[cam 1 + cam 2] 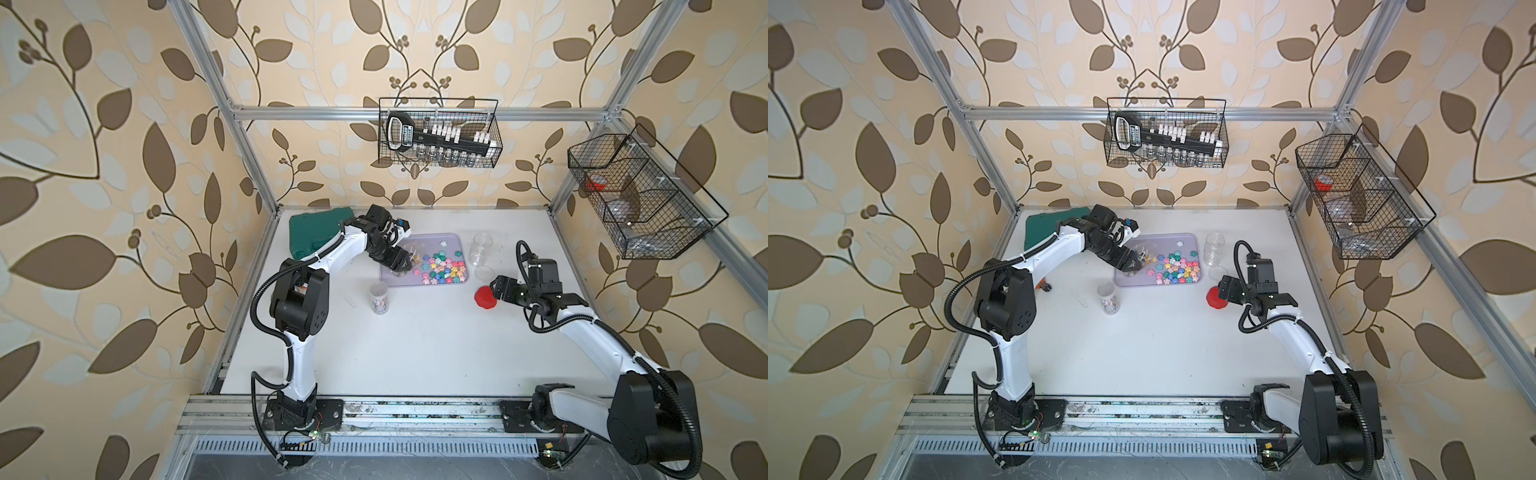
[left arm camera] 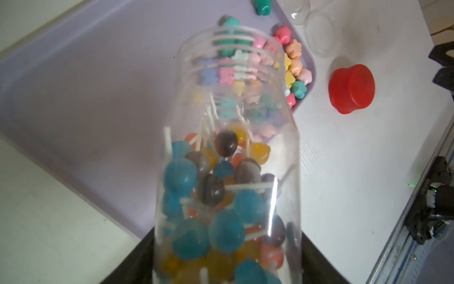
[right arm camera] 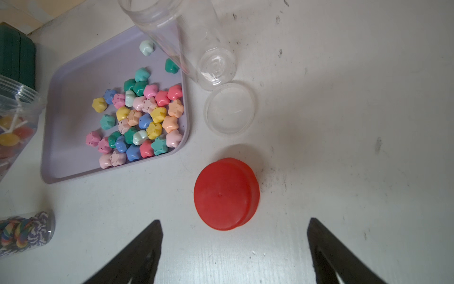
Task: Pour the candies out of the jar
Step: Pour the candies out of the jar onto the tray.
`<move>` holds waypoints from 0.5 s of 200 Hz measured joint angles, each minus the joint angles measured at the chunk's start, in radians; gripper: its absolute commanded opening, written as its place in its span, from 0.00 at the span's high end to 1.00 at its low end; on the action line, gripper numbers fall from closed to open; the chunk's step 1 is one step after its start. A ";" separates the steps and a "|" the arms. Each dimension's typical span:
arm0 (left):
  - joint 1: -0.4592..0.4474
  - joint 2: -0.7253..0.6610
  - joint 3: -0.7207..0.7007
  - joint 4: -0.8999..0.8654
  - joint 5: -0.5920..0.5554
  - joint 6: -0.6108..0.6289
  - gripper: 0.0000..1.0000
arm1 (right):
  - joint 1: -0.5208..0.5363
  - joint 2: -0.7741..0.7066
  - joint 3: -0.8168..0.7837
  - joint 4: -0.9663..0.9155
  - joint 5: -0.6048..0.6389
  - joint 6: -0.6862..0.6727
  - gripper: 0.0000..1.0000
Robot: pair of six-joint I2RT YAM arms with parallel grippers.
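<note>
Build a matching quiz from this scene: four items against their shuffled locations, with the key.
Items
1. lollipop jar
2. star candies
3. red lid
4. empty clear jar

Places
A. loose in the lavender tray
B. on the table, just ahead of the open right gripper
C. standing beside the tray
D. held in the left gripper, tilted over the tray

Pairs: 1-D, 2-A, 3-B, 4-C

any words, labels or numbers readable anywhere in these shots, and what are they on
Nothing reads clearly.
Handle label of the black tool rack, back wall: print there, too blurred to read.
Marking on the black hardware by the front rail, left wrist view: too small to read.
On the jar, red lid, tray, candies: no print seen.
</note>
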 measured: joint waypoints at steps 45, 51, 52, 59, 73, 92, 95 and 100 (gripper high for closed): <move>0.024 0.048 0.074 -0.009 -0.040 -0.022 0.31 | -0.009 0.001 0.000 0.001 -0.006 -0.003 0.11; 0.024 0.052 0.080 -0.010 -0.047 -0.023 0.31 | -0.009 0.001 0.000 0.002 -0.007 -0.003 0.12; 0.024 0.052 0.081 -0.011 -0.047 -0.023 0.31 | -0.009 0.001 0.000 0.002 -0.008 -0.003 0.12; 0.024 0.056 0.085 -0.013 -0.051 -0.023 0.31 | -0.010 0.002 0.000 0.002 -0.010 -0.003 0.12; 0.023 0.057 0.087 -0.023 -0.060 -0.023 0.31 | -0.012 0.002 0.000 0.003 -0.015 -0.003 0.11; 0.023 0.058 0.087 -0.039 -0.084 -0.022 0.31 | -0.014 0.002 0.000 0.006 -0.022 -0.003 0.11; 0.023 0.058 0.087 -0.042 -0.088 -0.022 0.31 | -0.014 0.002 0.000 0.006 -0.022 -0.003 0.11; 0.023 0.059 0.087 -0.047 -0.098 -0.022 0.31 | -0.015 0.002 0.000 0.006 -0.023 -0.003 0.12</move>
